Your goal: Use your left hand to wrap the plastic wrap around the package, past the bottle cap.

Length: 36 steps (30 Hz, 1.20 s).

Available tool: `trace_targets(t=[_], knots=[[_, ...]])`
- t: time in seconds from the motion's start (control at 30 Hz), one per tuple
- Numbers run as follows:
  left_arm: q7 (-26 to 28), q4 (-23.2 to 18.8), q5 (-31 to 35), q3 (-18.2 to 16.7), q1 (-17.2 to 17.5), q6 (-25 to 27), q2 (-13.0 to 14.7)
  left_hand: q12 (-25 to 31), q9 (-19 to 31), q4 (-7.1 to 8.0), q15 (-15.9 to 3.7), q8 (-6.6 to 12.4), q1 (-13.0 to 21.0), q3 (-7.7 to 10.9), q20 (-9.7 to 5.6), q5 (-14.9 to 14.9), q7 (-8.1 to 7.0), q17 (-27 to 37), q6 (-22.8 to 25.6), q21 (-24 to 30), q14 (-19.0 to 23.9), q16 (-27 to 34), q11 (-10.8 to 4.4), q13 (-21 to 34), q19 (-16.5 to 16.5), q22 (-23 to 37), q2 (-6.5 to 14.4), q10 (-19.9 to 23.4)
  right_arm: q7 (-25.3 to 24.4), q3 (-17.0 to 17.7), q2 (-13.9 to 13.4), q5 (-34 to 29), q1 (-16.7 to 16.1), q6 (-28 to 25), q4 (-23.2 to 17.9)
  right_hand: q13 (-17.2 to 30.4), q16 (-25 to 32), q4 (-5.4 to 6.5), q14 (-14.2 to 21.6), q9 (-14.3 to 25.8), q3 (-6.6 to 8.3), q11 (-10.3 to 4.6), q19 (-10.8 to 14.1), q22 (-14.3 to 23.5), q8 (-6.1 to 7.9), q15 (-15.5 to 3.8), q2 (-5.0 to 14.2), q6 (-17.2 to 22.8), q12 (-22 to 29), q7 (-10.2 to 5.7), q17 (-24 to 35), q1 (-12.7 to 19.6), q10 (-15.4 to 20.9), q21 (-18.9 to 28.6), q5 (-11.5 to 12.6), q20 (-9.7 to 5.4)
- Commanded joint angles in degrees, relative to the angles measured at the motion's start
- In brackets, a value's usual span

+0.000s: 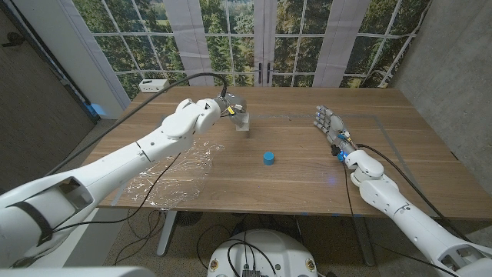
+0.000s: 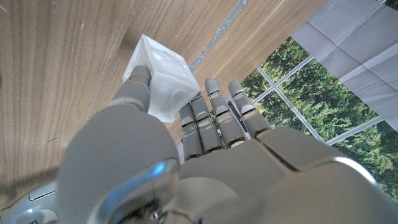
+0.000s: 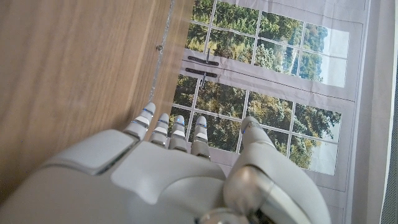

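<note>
Crinkled plastic wrap (image 1: 171, 173) lies spread on the near left part of the wooden table (image 1: 307, 173), under the robot's left arm, reaching from the near edge toward the middle. Farther in and a little right of centre, a small blue bottle cap (image 1: 269, 158) sits alone on the bare wood, well apart from the wrap's edge.

To the right, at about the same depth, the right hand (image 1: 329, 125) stands with its fingers apart and straight, holding nothing; the right wrist view shows its fingers (image 3: 169, 134) reaching out over the wood with nothing between them.

Farther still, left of centre, the left hand (image 1: 228, 108) holds the package (image 1: 243, 122), a small pale box that shows just below and to the right of the hand in the head view. In the left wrist view the thumb presses one side of the white box (image 2: 163, 74) while the fingers (image 2: 214, 115) lie along the other, so the box is pinched between them. The package is beyond the bottle cap and left of it.

At the far left corner rests a small white device (image 1: 154, 84).
</note>
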Motion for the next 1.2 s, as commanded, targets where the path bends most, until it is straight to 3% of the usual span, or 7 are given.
trace_targets(t=[0.03, 0.37, 1.2], knots=[[-3.07, -6.75, 0.95, -4.04, 4.89, 0.72, 3.70, 0.55, 0.27, 2.92, -7.13, 0.46, 6.32, 3.36, 0.00, 0.12, -1.32, 0.31, 8.19, 0.32, 0.52, -0.26, -4.13, 2.29, 0.19, 0.20, 6.23, 4.40, -1.03, -0.56, -0.35, -0.81, -1.12, -0.26, -2.53, 0.21, 0.35, 0.00, 0.42, 0.33, 0.16, 0.22, 0.30, 0.06, -0.20, 0.25, 0.39, 0.70, 0.06, -0.02, 0.07, -0.03, 0.25, 0.42, 0.12, 0.34], [-6.56, -12.15, 2.09, -7.45, 8.98, 1.86, 6.42, 0.68, 0.35, 2.93, -7.24, 0.64, 6.42, 3.36, -0.09, 0.08, -1.16, 0.51, 8.42, 0.43, 0.69, -0.27, -4.13, 2.60, 0.13, 0.19, 6.16, 4.43, -1.47, -1.03, -0.54, -1.36, -0.99, -0.85, -3.64, 0.22, 0.35, 0.00, 0.55, 0.33, 0.20, 0.25, 0.33, 0.06, -0.22, 0.19, 0.41, 0.82, 0.04, 0.00, 0.07, -0.01, 0.43, 0.41, 0.13, 0.34], [-11.65, -20.91, 3.52, -14.99, 19.15, 6.52, 11.53, 1.01, 0.73, 3.04, -7.25, 0.94, 6.61, 3.45, -0.19, 0.07, -1.11, 0.86, 8.39, 0.73, 0.78, -0.52, -3.91, 3.35, 0.01, 0.17, 6.14, 4.53, -0.76, -2.43, 0.34, -2.02, 0.43, -1.18, -3.07, 0.23, 0.28, -0.02, 0.63, 0.34, 0.23, 0.41, 0.39, 0.06, -0.33, 0.18, 0.38, 0.86, -0.04, -0.01, 0.08, 0.01, 0.70, 0.40, 0.13, 0.37]])
